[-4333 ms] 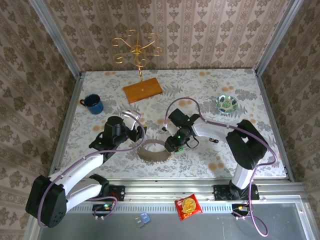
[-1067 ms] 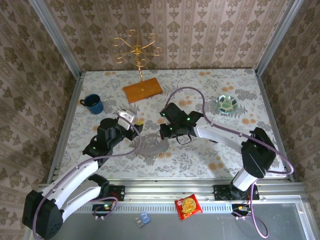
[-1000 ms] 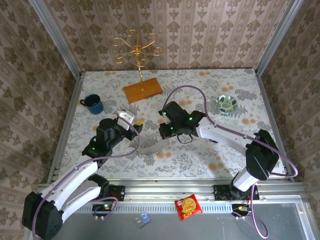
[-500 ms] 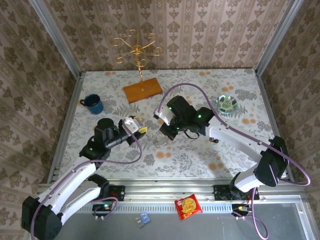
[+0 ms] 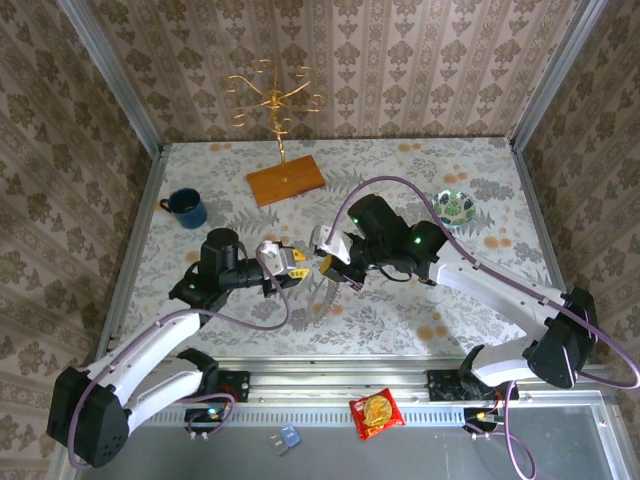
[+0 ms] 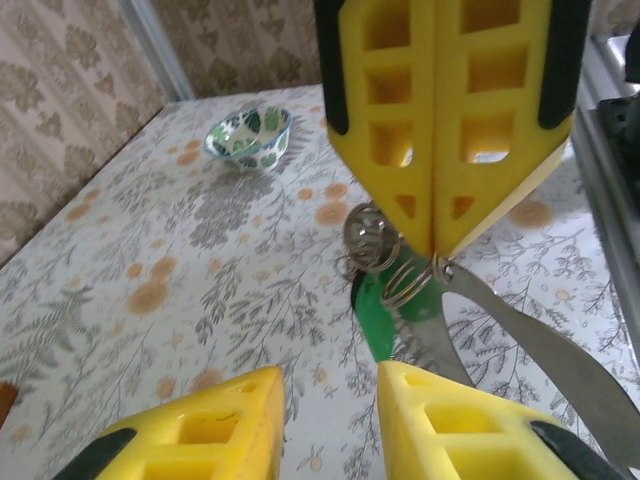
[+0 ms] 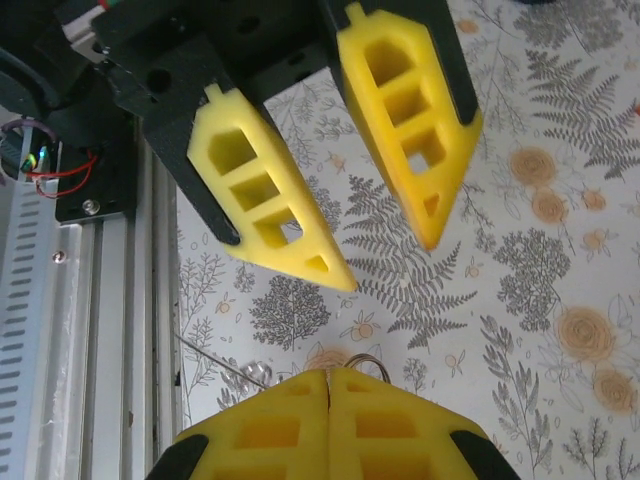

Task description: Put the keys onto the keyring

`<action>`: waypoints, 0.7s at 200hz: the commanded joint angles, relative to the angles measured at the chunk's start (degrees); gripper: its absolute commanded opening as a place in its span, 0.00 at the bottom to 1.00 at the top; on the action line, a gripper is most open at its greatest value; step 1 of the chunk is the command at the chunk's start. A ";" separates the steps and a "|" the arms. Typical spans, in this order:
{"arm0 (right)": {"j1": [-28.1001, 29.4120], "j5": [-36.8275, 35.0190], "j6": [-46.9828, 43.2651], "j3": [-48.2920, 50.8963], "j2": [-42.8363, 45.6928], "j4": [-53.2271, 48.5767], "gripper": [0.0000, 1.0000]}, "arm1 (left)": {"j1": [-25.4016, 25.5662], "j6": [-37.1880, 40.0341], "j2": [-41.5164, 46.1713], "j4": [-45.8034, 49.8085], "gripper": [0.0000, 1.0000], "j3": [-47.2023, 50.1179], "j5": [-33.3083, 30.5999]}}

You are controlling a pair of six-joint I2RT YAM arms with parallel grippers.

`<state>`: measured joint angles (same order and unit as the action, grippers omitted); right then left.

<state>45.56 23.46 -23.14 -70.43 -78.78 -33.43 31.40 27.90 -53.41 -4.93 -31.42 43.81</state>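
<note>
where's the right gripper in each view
Top external: right gripper near the table's centre.
Left wrist: right gripper at top centre, yellow fingers shut, pointing down.
Right wrist: right gripper at bottom centre.
Shared landmark: the open left gripper, facing it.

blue mug (image 5: pixel 186 208) at ten o'clock on floral tablecloth (image 5: pixel 400 170), gold hook stand (image 5: pixel 272 95) with wooden base (image 5: pixel 285 181) at twelve, patterned bowl (image 5: pixel 454 207) at two, red snack packet (image 5: pixel 377 412) at six.
</note>
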 commanded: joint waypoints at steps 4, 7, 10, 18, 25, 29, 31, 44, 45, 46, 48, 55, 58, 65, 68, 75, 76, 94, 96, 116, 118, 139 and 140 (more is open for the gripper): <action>-0.32 3.97 -3.99 0.39 1.46 0.93 0.00 | 1.05 3.06 -1.33 -3.64 0.36 -0.68 4.84; -0.30 4.15 -4.10 0.36 1.50 0.87 0.00 | 1.22 3.21 -1.42 -3.77 0.37 -0.63 4.81; -0.31 4.28 -4.15 0.38 1.48 0.91 0.00 | 1.35 3.40 -1.62 -3.85 0.38 -0.70 4.93; -0.30 4.69 -4.28 0.39 1.42 0.91 0.00 | 1.71 3.86 -2.08 -3.95 0.40 -0.78 5.33; -0.30 5.07 -4.34 0.39 1.37 0.84 0.00 | 1.90 4.26 -2.57 -3.95 0.41 -0.90 5.79; -0.30 5.18 -4.39 0.39 1.36 0.91 0.00 | 2.02 4.42 -2.97 -3.93 0.41 -0.96 6.02; -0.34 5.32 -4.42 0.39 1.38 0.91 0.00 | 2.07 4.50 -3.01 -3.88 0.41 -1.04 6.20; -0.30 5.39 -4.53 0.39 1.34 0.96 0.00 | 2.41 4.84 -4.21 -3.69 0.42 -1.47 7.62; -0.34 5.38 -4.50 0.39 1.30 0.93 0.00 | 2.43 4.86 -4.27 -3.69 0.42 -1.50 7.70; -0.32 5.37 -4.57 0.39 1.28 0.92 0.00 | 2.48 4.83 -4.35 -3.73 0.41 -1.57 7.78; -0.37 5.37 -4.62 0.39 1.31 0.91 0.00 | 2.52 4.83 -4.45 -3.76 0.41 -1.61 8.00; -0.32 5.49 -4.79 0.39 1.20 0.83 0.00 | 2.74 5.07 -4.88 -3.81 0.41 -1.79 8.70; -0.31 5.47 -4.85 0.34 1.21 0.75 0.00 | 2.85 5.18 -5.05 -3.78 0.41 -1.88 8.89; -0.30 5.42 -5.05 0.26 1.12 0.65 0.00 | 3.17 5.50 -5.41 -3.82 0.40 -1.97 9.21; -0.30 5.42 -5.05 0.22 1.11 0.57 0.00 | 3.27 5.62 -5.53 -3.80 0.40 -2.06 9.31; -0.23 5.48 -5.28 0.29 1.10 0.43 0.00 | 3.45 5.84 -5.78 -3.78 0.39 -2.18 9.36; -0.26 5.51 -5.31 0.30 1.09 0.41 0.00 | 3.47 5.84 -5.81 -3.78 0.39 -2.21 9.36; -0.13 5.70 -5.74 0.14 1.00 -0.12 0.00 | 3.58 6.15 -6.27 -4.22 0.35 -2.28 9.17; -0.12 5.78 -5.77 0.15 0.91 -0.18 0.00 | 3.58 6.12 -6.27 -4.30 0.35 -2.25 9.16; -0.10 6.02 -6.20 0.05 0.78 -0.66 0.00 | 3.58 5.55 -6.44 -5.29 0.31 -2.24 9.31; -0.05 6.06 -6.24 0.08 0.75 -0.62 0.00 | 3.58 5.45 -6.45 -5.34 0.30 -2.24 9.42; 0.14 6.15 -6.95 -0.09 0.65 -1.41 0.00 | 3.58 4.55 -6.71 -6.02 0.24 -2.48 10.47; 0.14 6.11 -6.94 -0.11 0.61 -1.48 0.00 | 3.58 4.54 -6.71 -5.99 0.23 -2.50 10.49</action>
<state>45.54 27.55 -28.40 -70.37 -78.76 -33.63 34.81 32.16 -59.68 -8.78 -32.16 51.29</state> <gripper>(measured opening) 0.063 0.264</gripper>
